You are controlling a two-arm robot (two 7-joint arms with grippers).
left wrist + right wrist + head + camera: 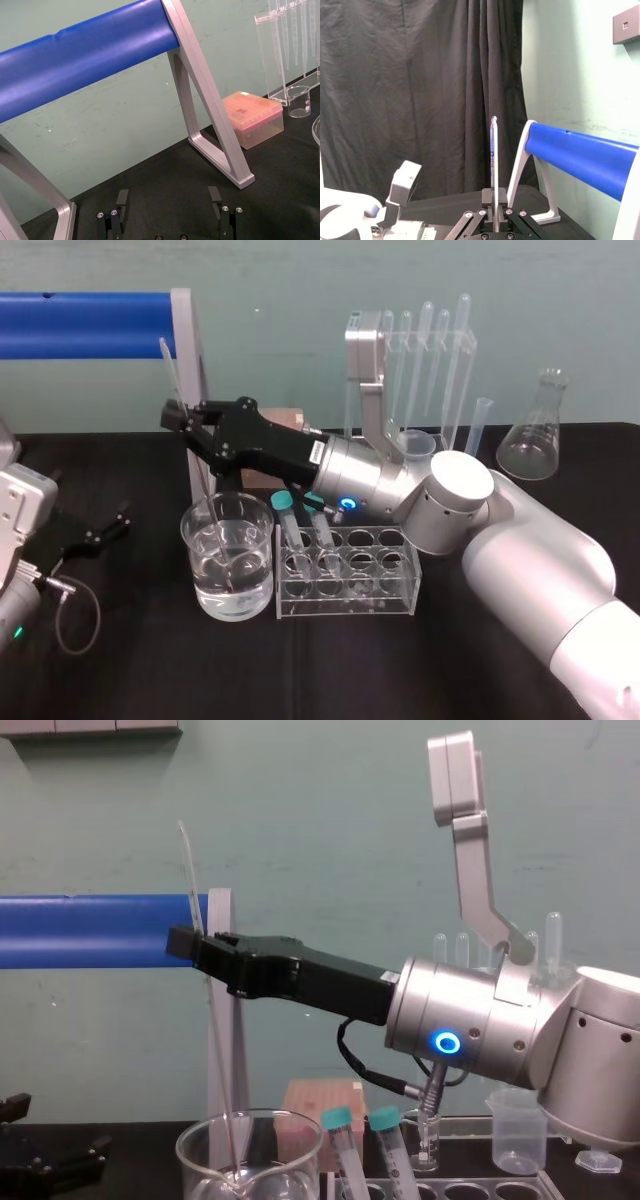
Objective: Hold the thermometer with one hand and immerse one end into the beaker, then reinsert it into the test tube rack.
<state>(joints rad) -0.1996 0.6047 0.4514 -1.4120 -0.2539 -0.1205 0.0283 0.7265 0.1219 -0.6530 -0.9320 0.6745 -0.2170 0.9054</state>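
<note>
My right gripper (178, 418) is shut on the thermometer (170, 370), a long thin glass rod that stands nearly upright with a slight tilt. In the right wrist view the thermometer (493, 155) rises straight up from between the closed fingers (489, 196). Its lower end reaches down inside the wide glass beaker (205, 540), which holds clear liquid; the chest view shows the rod (190, 870) running down into the beaker (200, 1150). The test tube rack (400, 585) stands just right of the beaker. My left gripper (168, 200) rests open and empty at the table's left side.
Two teal-capped tubes (285, 505) lean in the rack's left holes. A blue roller (80, 325) on a silver frame stands behind the beaker. At the back right stand a clear pipette stand (430, 350), a small plastic beaker (415, 447) and a conical flask (535, 430). A pink box (255, 117) sits behind.
</note>
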